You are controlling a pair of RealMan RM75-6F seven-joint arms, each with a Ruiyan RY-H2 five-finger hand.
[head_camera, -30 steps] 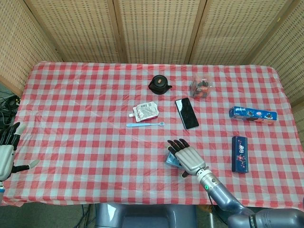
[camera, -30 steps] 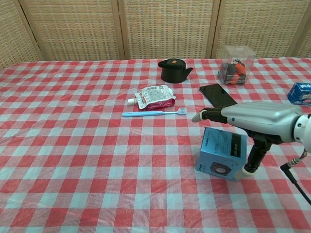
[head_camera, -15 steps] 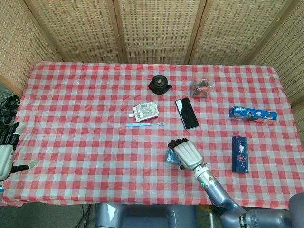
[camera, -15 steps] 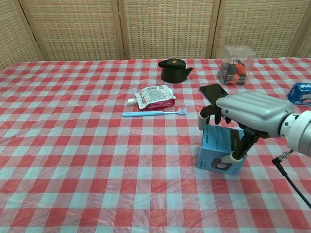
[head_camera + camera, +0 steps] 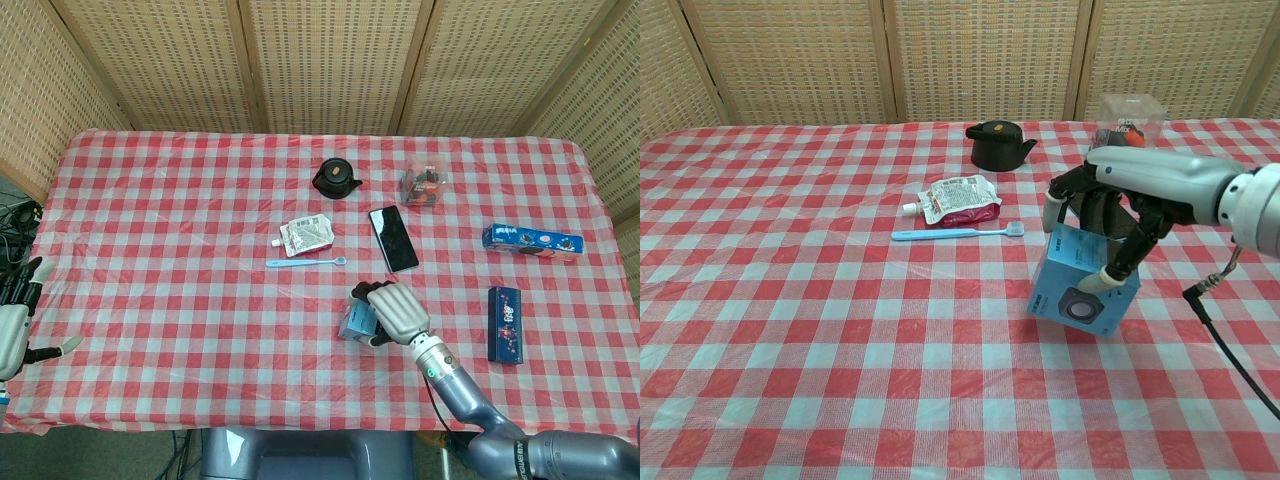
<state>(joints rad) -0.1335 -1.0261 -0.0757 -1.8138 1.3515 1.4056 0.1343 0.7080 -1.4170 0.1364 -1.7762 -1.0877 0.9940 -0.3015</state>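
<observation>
Checked table (image 5: 150, 250) | right hand (image 5: 1110, 215) grips one blue box (image 5: 1080, 285) | left hand (image 5: 15, 320) spread, empty

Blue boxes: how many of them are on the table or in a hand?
3. One small box is held by the right hand, tilted near the front edge. One long box lies at the right side, and a darker one lies nearer the front from it.

A table (image 5: 150, 230) covered by a red-and-white checked cloth is seen. Near its far middle, a black teapot (image 5: 335, 177) and a clear box of snacks (image 5: 423, 186) are set. A phone (image 5: 394, 238), a pouch (image 5: 306, 233) and a blue toothbrush (image 5: 306, 262) are laid nearer. 2 blue boxes (image 5: 532, 240) (image 5: 505, 323) are placed at the right.
</observation>
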